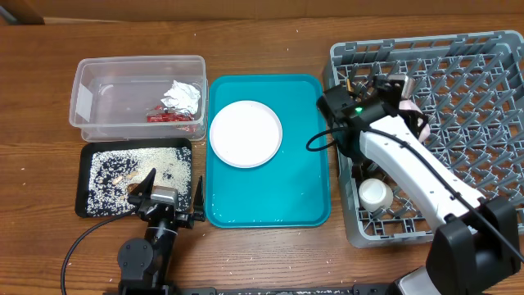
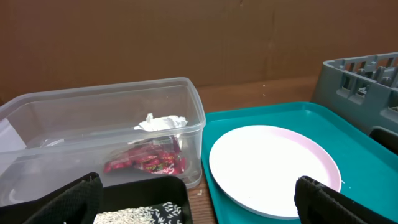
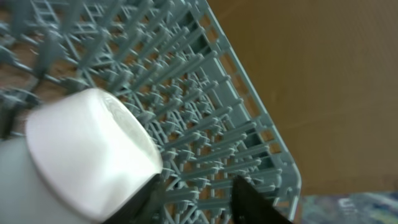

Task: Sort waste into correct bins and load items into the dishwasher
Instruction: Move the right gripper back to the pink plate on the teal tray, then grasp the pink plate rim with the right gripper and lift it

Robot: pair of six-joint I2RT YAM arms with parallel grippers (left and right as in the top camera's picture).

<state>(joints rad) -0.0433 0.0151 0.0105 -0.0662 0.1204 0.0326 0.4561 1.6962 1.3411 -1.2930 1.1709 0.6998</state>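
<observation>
The white plate [image 1: 246, 133] lies on the teal tray [image 1: 303, 197]; it also shows in the left wrist view [image 2: 273, 168]. The clear tub [image 1: 98, 123] holds the crumpled tissue [image 1: 183, 97] and the red wrapper [image 1: 168, 117]. The black tray [image 1: 86, 205] holds grainy food scraps [image 1: 135, 168]. My left gripper [image 1: 170, 190] [image 2: 199, 205] is open and empty, above the black tray's near edge. My right gripper [image 1: 391, 84] [image 3: 202, 193] is open over the grey dish rack [image 1: 483, 90]. A pale bowl [image 3: 87, 162] rests against its left finger. A white cup [image 1: 375, 194] sits in the rack.
A pink shape [image 1: 412, 107], partly hidden by the right arm, stands in the rack. The right arm stretches across the rack's left half. A few loose grains lie on the wooden table [image 1: 270, 254] beside the black tray. I cannot make out the chopsticks.
</observation>
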